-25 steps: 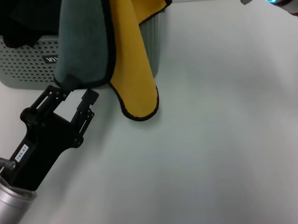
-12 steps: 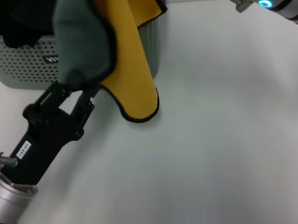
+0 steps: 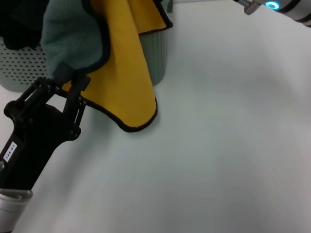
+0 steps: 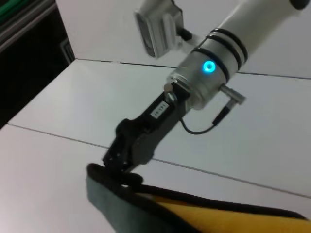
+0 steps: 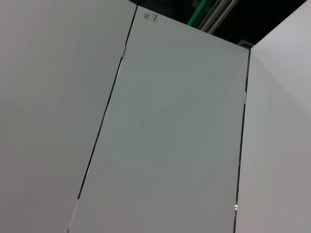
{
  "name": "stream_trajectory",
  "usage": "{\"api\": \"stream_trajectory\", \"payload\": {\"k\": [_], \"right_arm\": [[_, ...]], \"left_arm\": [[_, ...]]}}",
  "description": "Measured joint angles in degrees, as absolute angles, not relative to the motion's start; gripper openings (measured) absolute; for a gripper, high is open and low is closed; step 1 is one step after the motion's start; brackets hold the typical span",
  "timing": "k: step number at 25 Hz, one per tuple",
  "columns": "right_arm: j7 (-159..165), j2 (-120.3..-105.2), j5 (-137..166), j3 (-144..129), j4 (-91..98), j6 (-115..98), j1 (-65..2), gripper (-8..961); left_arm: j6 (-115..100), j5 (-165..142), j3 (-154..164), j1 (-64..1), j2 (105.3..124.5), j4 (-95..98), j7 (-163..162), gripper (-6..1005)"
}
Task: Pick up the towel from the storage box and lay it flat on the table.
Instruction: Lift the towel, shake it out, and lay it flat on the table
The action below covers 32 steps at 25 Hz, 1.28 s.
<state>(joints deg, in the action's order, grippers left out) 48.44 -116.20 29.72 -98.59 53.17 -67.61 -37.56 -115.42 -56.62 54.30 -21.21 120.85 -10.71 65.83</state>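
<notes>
The table [image 3: 225, 144] is shown as a plain white surface, on which the storage box [image 3: 17, 66] stands at the far left. The towel [image 3: 118, 61] is seen hanging over the box's near wall, its yellow face outward and a grey-green fold beside it; its black-edged lower corner hangs above the table just in front of the box. A grey-green corner is at the parted fingers of the left gripper [image 3: 65, 79], in front of the box. The right gripper [image 4: 121, 158] is held above the box at the towel's upper edge; whether its fingers are apart or together cannot be told.
</notes>
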Motion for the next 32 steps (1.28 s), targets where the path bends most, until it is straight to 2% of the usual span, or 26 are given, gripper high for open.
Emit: {"api": "stream_trajectory", "payload": {"k": [6, 32], "right_arm": [[48.69, -116.19, 28.95, -98.53, 53.50, -67.98, -38.00, 12], [49.92, -116.19, 24.73, -100.60, 54.06, -68.43, -38.06, 12]], "left_arm": [[-110.51, -56.66, 54.26, -21.31, 120.85, -10.73, 66.11, 271], [-105.65, -56.53, 49.91, -23.41, 120.85, -13.10, 77.32, 289]]}}
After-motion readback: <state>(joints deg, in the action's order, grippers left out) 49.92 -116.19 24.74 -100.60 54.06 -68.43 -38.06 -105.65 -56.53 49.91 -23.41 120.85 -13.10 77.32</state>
